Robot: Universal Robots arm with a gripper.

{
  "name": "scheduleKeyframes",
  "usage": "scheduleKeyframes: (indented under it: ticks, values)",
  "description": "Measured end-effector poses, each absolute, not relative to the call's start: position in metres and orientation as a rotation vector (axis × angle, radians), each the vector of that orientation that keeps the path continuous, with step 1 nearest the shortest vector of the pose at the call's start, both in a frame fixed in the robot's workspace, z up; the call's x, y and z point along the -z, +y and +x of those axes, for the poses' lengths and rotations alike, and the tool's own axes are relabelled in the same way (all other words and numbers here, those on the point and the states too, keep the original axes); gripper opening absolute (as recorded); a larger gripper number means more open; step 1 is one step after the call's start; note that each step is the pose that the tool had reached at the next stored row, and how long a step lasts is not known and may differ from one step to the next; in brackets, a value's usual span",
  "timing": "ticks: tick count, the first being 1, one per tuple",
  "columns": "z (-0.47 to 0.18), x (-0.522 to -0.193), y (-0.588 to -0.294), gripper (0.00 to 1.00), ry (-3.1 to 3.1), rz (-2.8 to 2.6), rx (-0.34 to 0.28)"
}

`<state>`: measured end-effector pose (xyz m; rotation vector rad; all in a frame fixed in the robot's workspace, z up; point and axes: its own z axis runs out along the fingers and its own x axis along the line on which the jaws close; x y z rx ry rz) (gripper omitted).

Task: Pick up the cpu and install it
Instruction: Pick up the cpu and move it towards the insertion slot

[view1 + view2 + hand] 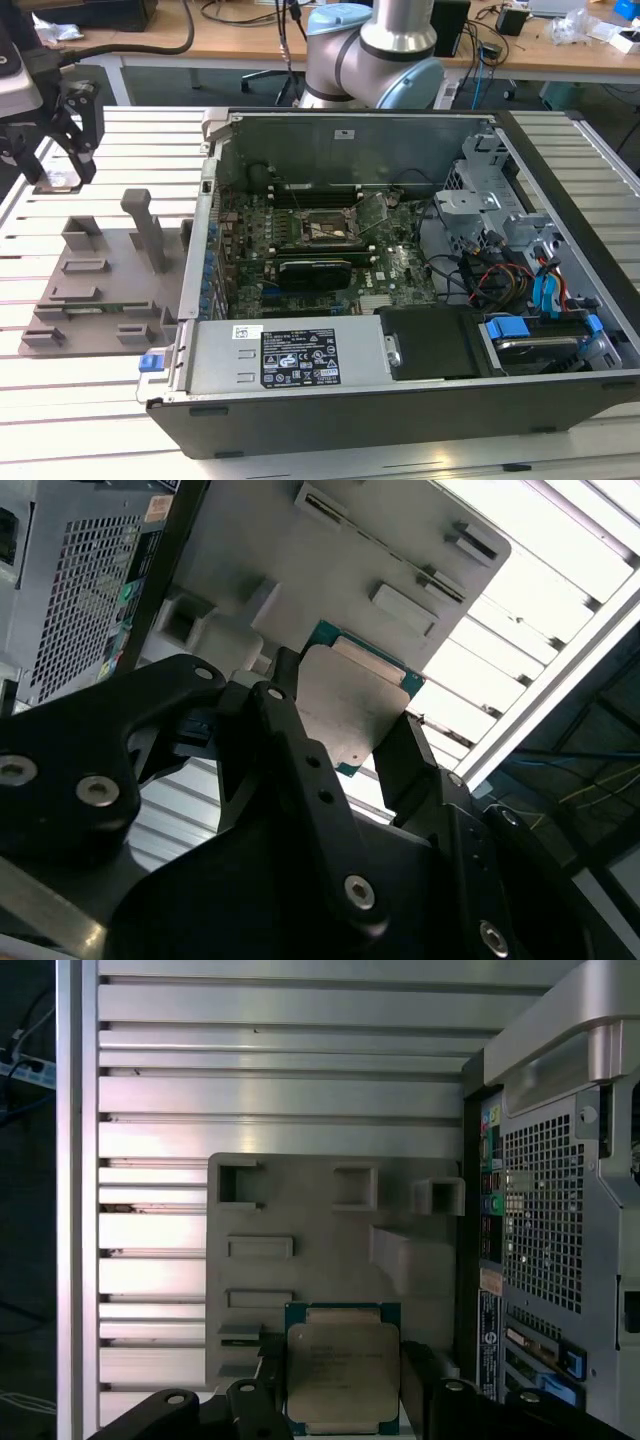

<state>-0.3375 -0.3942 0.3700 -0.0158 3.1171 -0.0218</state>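
First wrist view: the gripper [342, 1375] is clamped narrowly on the cpu [343, 1365], one finger against each side edge, with the silvery top facing the camera. Beyond it lie a grey tray [300, 1210] and the slatted table [250, 1090]. In the exterior view, the gripper hangs at the tray's 10 o'clock, and at 9 o'clock from the open case [350, 140].
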Motion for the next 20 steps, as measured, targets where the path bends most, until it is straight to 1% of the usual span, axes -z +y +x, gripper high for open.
scheduleKeyframes:
  ticks: [20]
  values:
    - [-0.293, -0.370, -0.394, 0.55, 3.118, -0.016, 0.022]
